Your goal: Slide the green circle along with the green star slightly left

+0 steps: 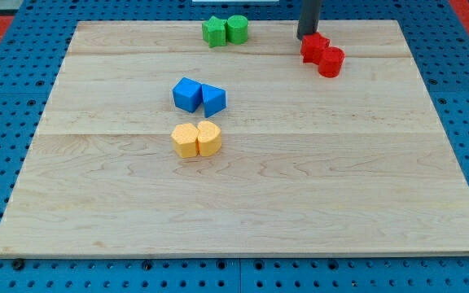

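Observation:
The green star and the green circle sit touching each other at the top edge of the wooden board, the star on the left. My tip is at the view's top right, well to the right of the green circle. It stands just above and left of the red star-like block.
A red cylinder touches the red star-like block on its lower right. A blue cube and a blue triangular block sit together left of centre. Two yellow blocks lie just below them.

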Available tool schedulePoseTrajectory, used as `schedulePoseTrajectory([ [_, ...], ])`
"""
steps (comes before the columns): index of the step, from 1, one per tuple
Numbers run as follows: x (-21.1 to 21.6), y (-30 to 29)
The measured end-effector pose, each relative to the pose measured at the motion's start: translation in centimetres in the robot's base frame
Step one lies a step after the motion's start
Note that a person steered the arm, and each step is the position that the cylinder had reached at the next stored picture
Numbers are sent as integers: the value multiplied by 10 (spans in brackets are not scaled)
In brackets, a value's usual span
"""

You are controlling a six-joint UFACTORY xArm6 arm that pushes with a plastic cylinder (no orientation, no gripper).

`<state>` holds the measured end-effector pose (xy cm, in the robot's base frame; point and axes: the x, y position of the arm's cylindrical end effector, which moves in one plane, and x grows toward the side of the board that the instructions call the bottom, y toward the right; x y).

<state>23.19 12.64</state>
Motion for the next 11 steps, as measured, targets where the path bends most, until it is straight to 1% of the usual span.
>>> schedulePoseTrajectory([
  [1,7,4],
  [3,9,7],
  [4,-19,-5],
  [5,-31,-19],
  [6,-31,-19],
  [8,-34,-128],
  [10,-30,-187],
  [11,-30,-206],
])
